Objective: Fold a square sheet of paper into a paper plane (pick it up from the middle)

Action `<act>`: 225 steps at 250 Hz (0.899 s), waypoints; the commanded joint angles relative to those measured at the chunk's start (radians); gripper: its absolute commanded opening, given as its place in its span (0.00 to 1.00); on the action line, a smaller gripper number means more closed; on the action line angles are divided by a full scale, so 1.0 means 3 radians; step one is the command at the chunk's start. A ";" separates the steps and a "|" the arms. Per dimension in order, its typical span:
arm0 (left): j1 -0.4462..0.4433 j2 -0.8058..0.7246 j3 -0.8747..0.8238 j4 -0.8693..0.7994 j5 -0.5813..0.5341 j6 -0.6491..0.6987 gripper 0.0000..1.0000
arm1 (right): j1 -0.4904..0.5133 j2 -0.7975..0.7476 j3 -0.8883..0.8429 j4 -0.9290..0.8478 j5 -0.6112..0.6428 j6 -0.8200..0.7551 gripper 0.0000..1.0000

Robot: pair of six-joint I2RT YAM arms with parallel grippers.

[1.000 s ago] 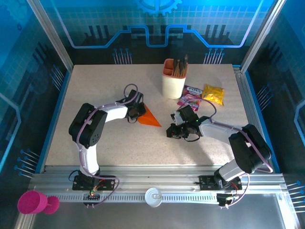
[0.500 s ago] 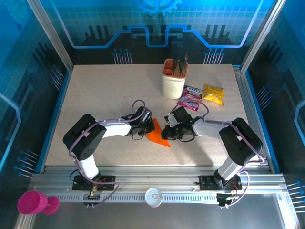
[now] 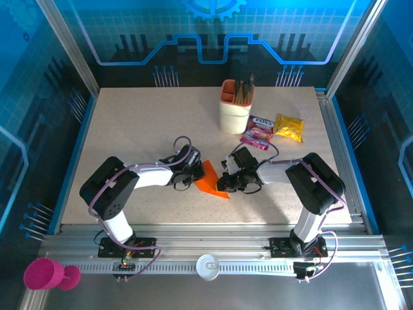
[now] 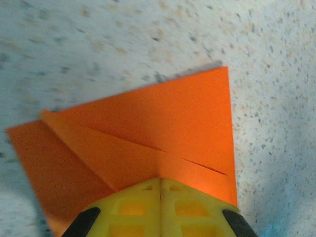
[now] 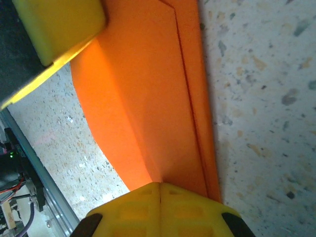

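The partly folded orange sheet (image 3: 211, 183) lies mid-table (image 3: 135, 123), with the left gripper (image 3: 196, 175) clamped shut on an edge and the shut right gripper pressing on it, seemingly to steady it for the next crease.

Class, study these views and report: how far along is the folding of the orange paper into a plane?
Done: the thin bright orange paper sheet already carries overlapping diagonal folds, forming a broad wedge. In hand: the left gripper is shut on an edge of it, and the shut right gripper presses it down. Left: probably narrowing it into a pointed dart.
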 commanded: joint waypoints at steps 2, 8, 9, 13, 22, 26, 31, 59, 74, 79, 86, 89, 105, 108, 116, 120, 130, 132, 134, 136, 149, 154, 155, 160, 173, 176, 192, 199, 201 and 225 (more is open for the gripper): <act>0.0175 -0.0041 -0.0127 -0.0091 -0.0116 -0.0102 0.07 | -0.0044 0.0218 -0.0204 -0.0251 0.0356 0.0043 0.00; 0.0202 -0.0032 -0.0143 -0.0069 -0.0108 -0.0116 0.07 | -0.0044 0.0229 -0.0212 -0.0266 0.0371 0.0046 0.00; 0.0206 -0.0029 -0.0145 -0.0066 -0.0108 -0.0118 0.07 | -0.0044 0.0227 -0.0214 -0.0257 0.0374 0.0046 0.00; 0.0229 -0.0018 -0.0151 -0.0055 -0.0104 -0.0128 0.07 | -0.0044 0.0235 -0.0213 -0.0277 0.0382 0.0047 0.00; 0.0267 0.0008 -0.0152 -0.0048 -0.0105 -0.0143 0.07 | -0.0044 0.0251 -0.0218 -0.0288 0.0391 0.0052 0.00; 0.0291 0.0026 -0.0148 -0.0049 -0.0098 -0.0153 0.07 | -0.0044 0.0257 -0.0223 -0.0291 0.0399 0.0052 0.00; 0.0318 0.0044 -0.0154 -0.0051 -0.0087 -0.0166 0.07 | -0.0044 0.0262 -0.0224 -0.0291 0.0401 0.0057 0.00; 0.0444 0.0098 -0.0187 -0.0022 -0.0091 -0.0262 0.07 | -0.0043 0.0296 -0.0231 -0.0340 0.0452 0.0062 0.00; 0.0503 0.0103 -0.0192 -0.0030 -0.0105 -0.0303 0.07 | -0.0047 0.0317 -0.0232 -0.0360 0.0466 0.0062 0.00; 0.0518 0.0102 -0.0186 -0.0031 -0.0111 -0.0313 0.07 | -0.0044 0.0327 -0.0232 -0.0360 0.0468 0.0062 0.00; 0.0542 0.0102 -0.0184 -0.0040 -0.0116 -0.0319 0.07 | -0.0047 0.0341 -0.0232 -0.0366 0.0475 0.0063 0.00; 0.0548 0.0102 -0.0182 -0.0048 -0.0113 -0.0323 0.07 | -0.0044 0.0347 -0.0233 -0.0367 0.0478 0.0062 0.00; 0.0591 0.0098 -0.0159 -0.0108 -0.0136 -0.0338 0.07 | -0.0043 0.0377 -0.0245 -0.0376 0.0485 0.0062 0.00; 0.0598 0.0098 -0.0160 -0.0120 -0.0140 -0.0336 0.07 | -0.0044 0.0382 -0.0246 -0.0373 0.0491 0.0063 0.00; 0.0618 0.0103 -0.0143 -0.0147 -0.0147 -0.0344 0.07 | -0.0045 0.0393 -0.0249 -0.0371 0.0495 0.0059 0.00; 0.0629 0.0102 -0.0135 -0.0170 -0.0156 -0.0349 0.07 | -0.0044 0.0402 -0.0251 -0.0372 0.0499 0.0057 0.00; 0.0653 0.0107 -0.0116 -0.0228 -0.0180 -0.0353 0.07 | -0.0046 0.0414 -0.0257 -0.0370 0.0504 0.0064 0.00; 0.0658 0.0106 -0.0104 -0.0235 -0.0183 -0.0357 0.07 | -0.0048 0.0419 -0.0259 -0.0368 0.0504 0.0063 0.00; 0.0663 0.0107 -0.0109 -0.0240 -0.0183 -0.0359 0.07 | -0.0049 0.0422 -0.0263 -0.0369 0.0504 0.0062 0.00; 0.0669 0.0108 -0.0110 -0.0242 -0.0187 -0.0360 0.07 | -0.0059 0.0426 -0.0261 -0.0370 0.0502 0.0062 0.00; 0.0706 0.0113 -0.0092 -0.0293 -0.0193 -0.0365 0.07 | -0.0049 0.0441 -0.0268 -0.0366 0.0503 0.0062 0.00; 0.0716 0.0118 -0.0077 -0.0329 -0.0206 -0.0368 0.07 | -0.0049 0.0446 -0.0267 -0.0364 0.0501 0.0066 0.00; 0.0722 0.0118 -0.0073 -0.0335 -0.0205 -0.0369 0.07 | -0.0049 0.0446 -0.0266 -0.0362 0.0503 0.0066 0.00; 0.0735 0.0122 -0.0061 -0.0368 -0.0216 -0.0368 0.07 | -0.0049 0.0453 -0.0270 -0.0358 0.0501 0.0071 0.00; 0.0766 0.0130 -0.0037 -0.0441 -0.0252 -0.0374 0.07 | -0.0052 0.0463 -0.0268 -0.0358 0.0498 0.0068 0.00; 0.0772 0.0131 -0.0022 -0.0457 -0.0256 -0.0379 0.07 | -0.0050 0.0466 -0.0269 -0.0360 0.0494 0.0068 0.00; 0.0823 0.0140 -0.0009 -0.0562 -0.0308 -0.0431 0.06 | -0.0052 0.0479 -0.0270 -0.0362 0.0499 0.0070 0.00; 0.0849 0.0137 -0.0006 -0.0586 -0.0323 -0.0450 0.06 | -0.0054 0.0484 -0.0270 -0.0358 0.0497 0.0067 0.00; 0.0860 0.0134 -0.0004 -0.0594 -0.0328 -0.0456 0.06 | -0.0054 0.0489 -0.0267 -0.0353 0.0497 0.0064 0.00; 0.0947 0.0124 0.0013 -0.0641 -0.0356 -0.0503 0.06 | -0.0058 0.0521 -0.0275 -0.0336 0.0499 0.0067 0.00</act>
